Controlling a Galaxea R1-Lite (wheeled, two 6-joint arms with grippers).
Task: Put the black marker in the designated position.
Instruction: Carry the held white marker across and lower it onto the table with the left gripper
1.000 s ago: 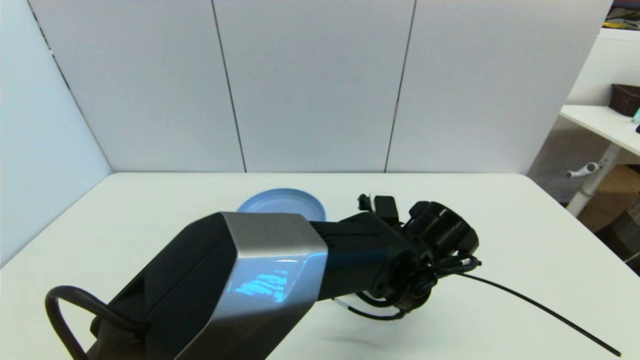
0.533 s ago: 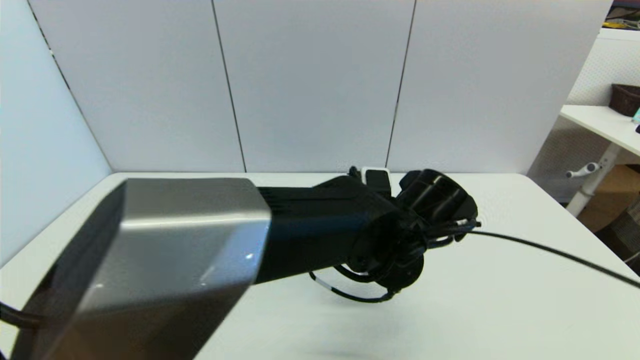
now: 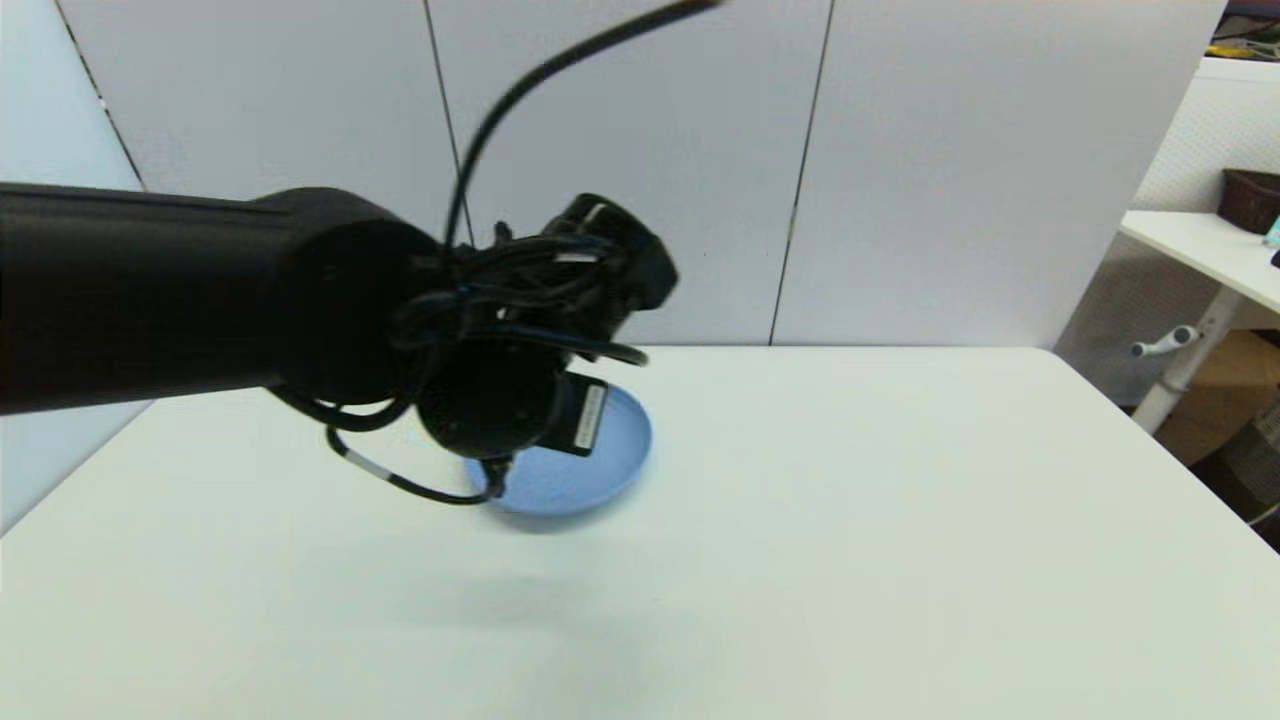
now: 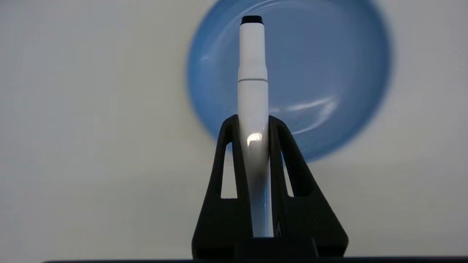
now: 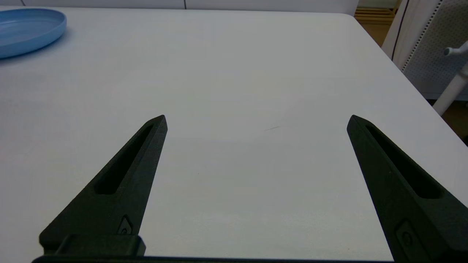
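The robot's left gripper (image 4: 253,122) hangs in the air above a white table (image 3: 900,560), its two black fingers (image 4: 226,160) clamped on the white barrel of the black marker (image 4: 252,95). In the left wrist view the marker runs straight out between the fingers toward 12 o'clock, its small black tip (image 4: 251,19) showing against the round blue plate (image 4: 340,73) below, apart from the plate's surface. From the head camera, the left arm (image 3: 200,290) reaches in from 9 o'clock at some height, its wrist and a tangle of black cables (image 3: 520,290) covering the plate's far-left part; the plate (image 3: 600,470) sits left of the table's middle, toward the back wall panels (image 3: 640,170). The marker itself is hidden behind the wrist in that view. The right gripper (image 5: 256,124) hovers low over bare tabletop at the robot's right, fingers spread wide with nothing between them, the plate (image 5: 25,29) well away at 10 o'clock from it.
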